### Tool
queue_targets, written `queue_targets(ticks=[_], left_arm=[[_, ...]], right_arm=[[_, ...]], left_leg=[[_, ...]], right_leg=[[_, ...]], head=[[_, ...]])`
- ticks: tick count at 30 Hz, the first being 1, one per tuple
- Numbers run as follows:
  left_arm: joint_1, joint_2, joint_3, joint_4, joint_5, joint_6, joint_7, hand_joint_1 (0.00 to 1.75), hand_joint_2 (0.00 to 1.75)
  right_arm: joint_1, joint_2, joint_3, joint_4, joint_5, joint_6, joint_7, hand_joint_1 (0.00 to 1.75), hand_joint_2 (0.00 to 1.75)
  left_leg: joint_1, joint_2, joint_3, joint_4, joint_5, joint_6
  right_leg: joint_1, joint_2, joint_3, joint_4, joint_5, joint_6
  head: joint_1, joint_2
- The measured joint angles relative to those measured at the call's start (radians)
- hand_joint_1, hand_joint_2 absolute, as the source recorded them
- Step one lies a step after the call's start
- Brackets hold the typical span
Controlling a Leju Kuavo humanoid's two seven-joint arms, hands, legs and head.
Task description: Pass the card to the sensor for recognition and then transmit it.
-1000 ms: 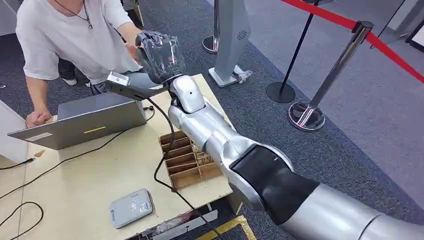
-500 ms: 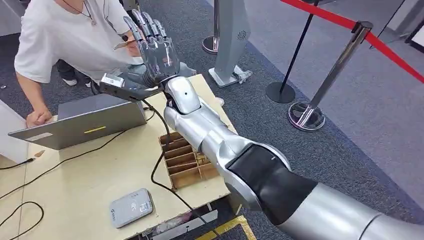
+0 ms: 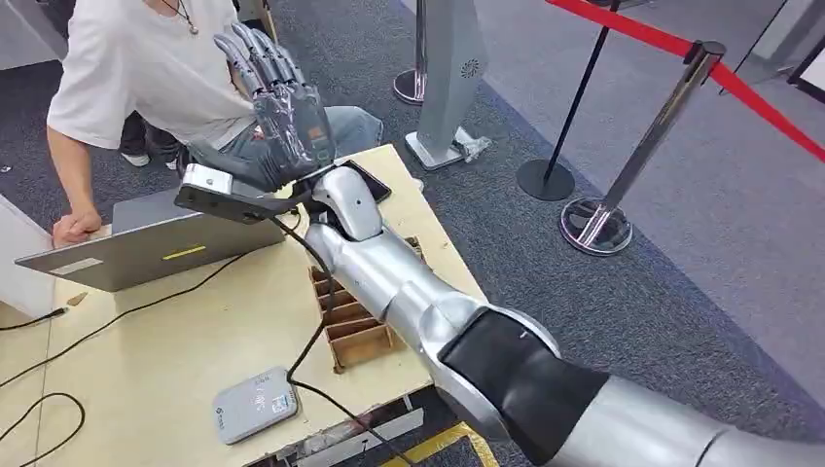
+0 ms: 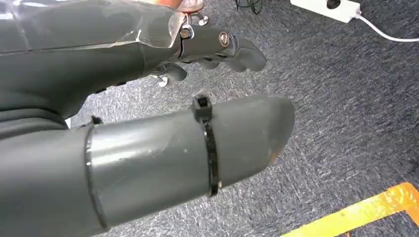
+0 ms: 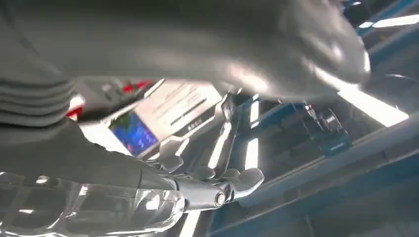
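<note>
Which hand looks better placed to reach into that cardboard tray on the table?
The right. The right hand is raised, open, over the table, its arm above the cardboard tray; the left hand hangs over carpet.

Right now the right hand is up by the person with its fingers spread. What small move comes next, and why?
Probably draw the right hand back toward the table. Its fingers are spread and I see no card in them, so the handover looks done. The card reader lies near the table's front edge, beside the cardboard organizer.
</note>
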Motion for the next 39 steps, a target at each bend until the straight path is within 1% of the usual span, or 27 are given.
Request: queue_targets(ticks=[2,5,13,15,18,19,20,21,22,23,24,26,28,32,35,39], left_arm=[[0.000,0.003,0.005,0.000,0.000,-0.005,0.000,0.00,0.00],[0.000,0.006,0.010,0.000,-0.001,-0.006,0.000,0.00,0.00],[0.000,0.006,0.014,0.000,-0.003,-0.006,-0.001,0.00,0.00],[0.000,0.007,0.014,0.000,-0.004,-0.010,-0.002,0.00,0.00],[0.000,0.013,0.014,0.000,-0.006,-0.019,-0.010,0.00,0.00],[-0.001,0.015,0.014,0.000,-0.007,-0.026,-0.015,0.00,0.00],[-0.001,0.017,0.014,0.000,-0.007,-0.028,-0.024,0.00,0.00],[-0.003,0.021,0.014,0.000,-0.010,-0.033,-0.032,0.00,0.00],[-0.002,0.023,0.014,0.000,-0.010,-0.035,-0.036,0.00,0.00],[-0.001,0.025,0.014,0.000,-0.010,-0.036,-0.040,0.00,0.00],[-0.001,0.029,0.015,0.000,-0.009,-0.036,-0.042,0.00,0.00],[-0.003,0.031,0.016,0.000,-0.005,-0.035,-0.043,0.00,0.00],[-0.002,0.031,0.018,0.000,-0.003,-0.034,-0.043,0.00,0.00],[-0.003,0.030,0.021,0.000,-0.001,-0.029,-0.040,0.00,0.00],[-0.003,0.029,0.025,0.000,0.006,-0.023,-0.042,0.00,0.00],[-0.003,0.025,0.037,0.000,0.016,-0.011,-0.043,0.00,0.00]], right_arm=[[0.047,-0.009,0.029,-0.067,-0.047,0.004,-0.001,0.00,0.00],[0.090,-0.022,0.059,-0.138,-0.056,0.006,-0.001,0.00,0.00],[0.118,-0.042,0.094,-0.212,-0.070,0.009,0.005,0.00,0.00],[0.131,-0.047,0.099,-0.232,-0.120,0.018,-0.010,0.00,0.00],[0.189,-0.064,0.113,-0.292,-0.226,0.054,-0.041,0.00,0.00],[0.222,-0.073,0.123,-0.318,-0.295,0.094,-0.057,0.00,0.00],[0.253,-0.082,0.131,-0.353,-0.417,0.185,-0.076,0.00,0.00],[0.292,-0.093,0.137,-0.400,-0.583,0.319,-0.096,0.00,0.00],[0.329,-0.103,0.143,-0.436,-0.722,0.434,-0.113,0.00,0.00],[0.361,-0.111,0.150,-0.467,-0.827,0.525,-0.129,0.00,0.00],[0.392,-0.119,0.158,-0.496,-0.902,0.597,-0.144,0.00,0.00],[0.451,-0.135,0.169,-0.562,-1.000,0.678,-0.162,0.00,0.00],[0.511,-0.143,0.178,-0.616,-1.048,0.712,-0.172,0.00,0.00],[0.607,-0.153,0.181,-0.705,-1.052,0.718,-0.182,0.00,0.00],[0.648,-0.161,0.182,-0.731,-1.024,0.709,-0.188,0.00,0.00],[0.664,-0.163,0.183,-0.734,-0.990,0.708,-0.204,0.00,0.00]], left_leg=[[0.000,0.000,0.000,0.000,0.000,0.000],[0.000,0.000,0.000,0.000,0.000,0.000],[0.000,0.000,0.000,0.000,0.000,0.000],[0.000,0.000,0.000,0.000,0.000,0.000],[0.000,-0.001,0.000,0.000,0.000,0.000],[0.000,0.000,0.000,0.000,0.000,0.000],[0.000,0.000,0.000,0.000,-0.001,0.000],[0.000,-0.001,0.000,0.000,-0.001,0.000],[0.000,-0.001,0.000,0.000,-0.001,0.000],[0.000,-0.001,0.000,0.000,-0.002,0.000],[0.000,0.000,-0.001,0.000,-0.002,0.000],[0.000,-0.001,-0.001,0.000,-0.002,0.000],[0.000,-0.001,-0.001,0.000,-0.002,0.000],[0.000,-0.001,0.000,0.000,-0.003,-0.001],[0.000,-0.001,-0.001,0.000,-0.003,-0.001],[0.000,-0.001,0.000,0.000,-0.003,-0.001]], right_leg=[[0.000,0.000,0.000,0.000,0.000,0.000],[0.000,0.000,0.000,0.000,0.000,0.000],[0.000,0.000,0.000,0.000,0.000,0.000],[0.000,0.000,0.000,0.000,0.000,0.000],[0.000,0.000,0.000,0.000,0.000,0.000],[0.000,0.000,0.000,0.000,0.000,0.000],[0.000,0.000,0.000,0.000,-0.001,0.000],[0.000,0.000,0.000,0.000,-0.001,0.000],[0.000,0.000,0.000,0.000,-0.001,0.000],[0.000,0.000,0.000,0.000,-0.001,0.000],[0.000,0.000,-0.001,0.000,-0.001,0.000],[0.000,-0.001,0.000,0.000,-0.002,0.000],[0.000,-0.001,0.000,0.000,-0.002,0.001],[0.000,0.000,0.000,0.000,-0.003,0.000],[0.000,0.000,0.000,0.000,-0.003,0.000],[0.000,0.000,0.000,0.000,-0.003,0.000]], head=[[0.000,0.000],[0.000,0.000],[0.000,0.000],[0.000,0.000],[0.000,0.000],[0.000,0.000],[0.000,0.000],[0.000,0.000],[0.000,0.000],[0.000,0.000],[0.000,0.000],[0.000,0.000],[0.000,0.000],[0.000,0.000],[0.000,0.000],[0.000,0.000]])
